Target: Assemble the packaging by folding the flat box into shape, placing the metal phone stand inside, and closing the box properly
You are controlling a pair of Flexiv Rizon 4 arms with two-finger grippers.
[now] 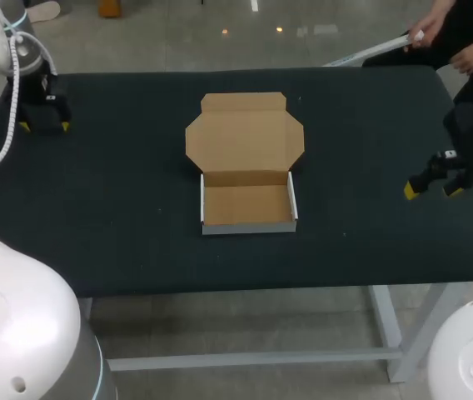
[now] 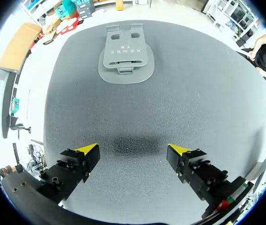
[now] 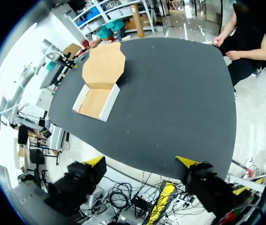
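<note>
**So: box formed, stand not loaded, lid open**

Status per cams. Box [image 1: 247, 179] sat mid-table [image 1: 120, 217]. Its base was folded up into a tray w/ four walls standing, white outside, brown inside. Lid [image 1: 245, 133] stood tilted up off the table behind the tray, joined at the back wall, side flaps + front tab splayed out. Tray had nothing in it. Right wrist cam agreed: box [image 3: 99, 89] was well ahead of right gripper [image 3: 140, 161], interior bare.

Phone stand [image 2: 126, 56] lay flat on the table, grey, well ahead of left gripper [image 2: 133, 149] and not touching it. Couldn't pick it out in the head cam, so its pos. relative to the box: can't tell.

Left gripper [image 1: 43, 126] was by the far left corner, fingers spread wide, nothing between them. Right gripper [image 1: 431, 191] was near the right edge, well clear of the box, also spread wide, holding nothing.

Est. progress: fold step looked done, so approx. a third through IMO. Left to do:
- pick the stand
- set it in the tray
- swing the lid over
- tuck flaps + tab

Left arm looked best placed for the pick.
</note>
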